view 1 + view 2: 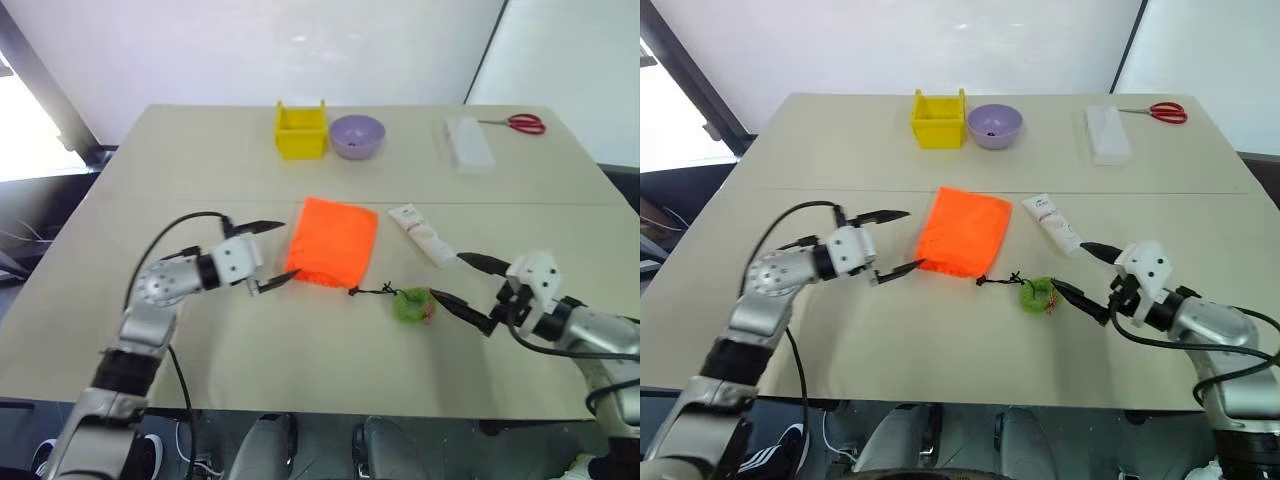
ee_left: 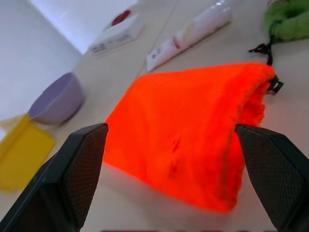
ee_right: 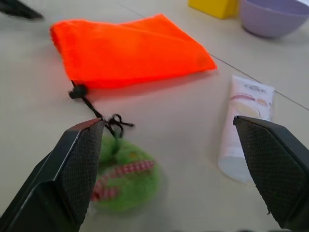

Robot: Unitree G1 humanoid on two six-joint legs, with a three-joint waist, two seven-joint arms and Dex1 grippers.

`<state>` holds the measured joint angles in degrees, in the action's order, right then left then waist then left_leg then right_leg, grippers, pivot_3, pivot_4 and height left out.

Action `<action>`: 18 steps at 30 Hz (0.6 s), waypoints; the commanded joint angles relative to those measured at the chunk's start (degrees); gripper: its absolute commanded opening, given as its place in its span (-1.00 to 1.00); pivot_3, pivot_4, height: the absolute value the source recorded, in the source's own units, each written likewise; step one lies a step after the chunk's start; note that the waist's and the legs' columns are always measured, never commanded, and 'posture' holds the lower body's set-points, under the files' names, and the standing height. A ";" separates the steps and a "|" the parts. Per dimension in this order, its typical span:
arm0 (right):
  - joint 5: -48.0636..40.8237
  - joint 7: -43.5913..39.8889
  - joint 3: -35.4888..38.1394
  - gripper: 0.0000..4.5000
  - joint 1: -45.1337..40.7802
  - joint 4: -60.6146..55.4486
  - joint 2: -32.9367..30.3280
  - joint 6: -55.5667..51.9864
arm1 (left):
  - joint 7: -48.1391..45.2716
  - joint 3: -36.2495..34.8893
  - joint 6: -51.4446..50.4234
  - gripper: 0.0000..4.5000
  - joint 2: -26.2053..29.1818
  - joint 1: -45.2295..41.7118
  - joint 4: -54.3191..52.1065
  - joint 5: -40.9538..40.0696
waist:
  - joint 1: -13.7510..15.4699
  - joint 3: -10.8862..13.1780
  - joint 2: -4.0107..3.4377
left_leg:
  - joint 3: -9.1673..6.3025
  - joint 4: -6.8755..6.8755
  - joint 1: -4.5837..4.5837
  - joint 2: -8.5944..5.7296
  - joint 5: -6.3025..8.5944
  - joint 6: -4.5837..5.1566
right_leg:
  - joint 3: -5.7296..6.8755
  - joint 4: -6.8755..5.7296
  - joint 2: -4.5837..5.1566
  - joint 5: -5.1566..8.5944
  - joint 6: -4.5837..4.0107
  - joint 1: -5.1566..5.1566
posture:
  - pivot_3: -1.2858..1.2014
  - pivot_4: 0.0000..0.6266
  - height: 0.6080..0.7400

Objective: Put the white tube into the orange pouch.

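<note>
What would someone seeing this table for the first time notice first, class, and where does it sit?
The bright orange flat fabric drawstring pouch lies at the middle of the beige table, its dark cord ending in a fuzzy green ball. The left gripper and right gripper flank it, jaws open. Just right of the pouch lies the small white squeeze tube.

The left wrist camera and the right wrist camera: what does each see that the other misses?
Left wrist: the long white box with a bit of red scissors behind it. Right wrist: the tip of the left gripper beyond the orange pouch. Both share the pouch, the white tube, the green ball on its cord, the purple bowl and the yellow bin.
</note>
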<state>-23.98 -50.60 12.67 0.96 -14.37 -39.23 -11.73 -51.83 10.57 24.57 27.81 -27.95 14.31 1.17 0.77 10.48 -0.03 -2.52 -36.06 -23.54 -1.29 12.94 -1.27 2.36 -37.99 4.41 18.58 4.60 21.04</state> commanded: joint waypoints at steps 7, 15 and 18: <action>1.57 0.54 -0.93 0.98 2.70 -7.29 -0.88 0.93 | -0.35 4.52 10.52 1.00 1.50 -8.16 11.91 6.68 | -0.02 0.02 0.03 | 0.11 -0.06 0.03 0.02 0.00 0.01 | -0.05 -0.03 -0.08 -0.05 0.12 -0.01 | 0.03 -0.52 1.00; 2.23 2.09 -1.24 0.98 2.80 -6.97 0.10 1.57 | 5.98 4.62 10.08 1.00 -1.37 -12.21 16.21 10.47 | 0.13 0.14 0.24 | 0.20 -0.14 0.04 0.03 -0.03 0.07 | -0.15 -0.03 -0.07 -0.12 0.23 -0.02 | 0.03 -0.52 1.00; 2.86 2.80 -0.98 0.98 2.72 -6.37 0.26 2.00 | 7.67 5.11 8.82 1.00 -2.29 -12.66 17.45 11.94 | -0.03 0.16 0.27 | 0.28 -0.12 0.04 0.02 -0.03 0.07 | -0.19 -0.03 -0.07 -0.12 0.24 0.00 | 0.03 -0.52 1.00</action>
<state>-21.29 -48.32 10.66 3.98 -20.03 -39.19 -11.15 -45.48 15.34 33.87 25.68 -39.88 31.69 12.20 0.74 10.64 0.24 -2.20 -36.17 -23.50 -1.27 12.91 -1.20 2.15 -38.02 4.34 18.45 4.85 21.05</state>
